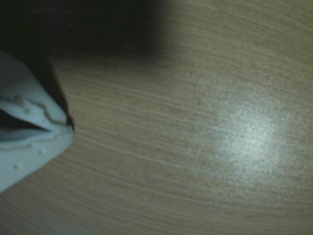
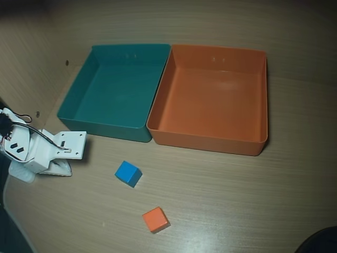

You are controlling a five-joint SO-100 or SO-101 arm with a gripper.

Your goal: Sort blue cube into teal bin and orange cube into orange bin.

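Note:
In the overhead view, the blue cube lies on the wooden table in front of the teal bin. The orange cube lies nearer the front, a little to its right. The orange bin stands wall to wall on the right of the teal bin, and both bins are empty. My gripper rests low at the left edge, left of the blue cube and well apart from it. In the wrist view the white gripper has its tips together and holds nothing. That view shows only bare table, with no cubes or bins.
The white arm body with its wires sits folded at the table's left edge. A dark shape fills the bottom right corner of the overhead view. Wooden table surface lies in front of the bins.

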